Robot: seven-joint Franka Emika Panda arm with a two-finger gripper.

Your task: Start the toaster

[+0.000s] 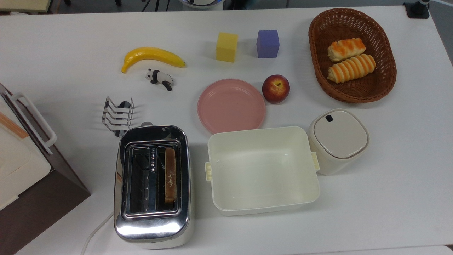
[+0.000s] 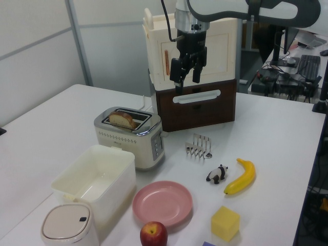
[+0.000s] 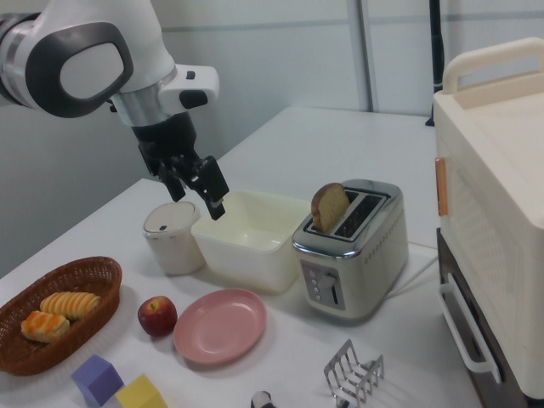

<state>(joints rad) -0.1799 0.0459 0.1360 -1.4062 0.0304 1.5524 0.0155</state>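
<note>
The toaster (image 1: 153,186) stands on the white tabletop (image 1: 389,184) near the bottom edge of the top view, its chrome top facing up and a white cord (image 1: 95,232) trailing from its lower corner toward the top view's left. A slice of toast (image 1: 170,175) sits upright in the slot on the top view's right; the other slot holds nothing. In the left view the slice stands well proud of the slot. Just beside the toaster, to the top view's right, is an open cream tub (image 1: 262,170), and beyond that a lidded cream container (image 1: 338,140) touching the tub's side clip. A small wire toast rack (image 1: 118,115) stands just above the toaster in the top view, and a brown oven box with a white door (image 1: 21,159) is at the top view's left edge. Farther off lie a pink plate (image 1: 231,105) with an apple (image 1: 275,88) just beside it, a toy panda (image 1: 160,78), a banana (image 1: 152,57), a yellow cube (image 1: 227,46), a purple cube (image 1: 268,43) and a wicker basket (image 1: 318,71) holding two bread rolls (image 1: 350,60). The end effector (image 2: 187,72) hangs in the air well above the tabletop, its two fingers parted and gripping nothing; in the right view it (image 3: 197,189) appears in front of the tub and the lidded container. No writing can be read on anything.
</note>
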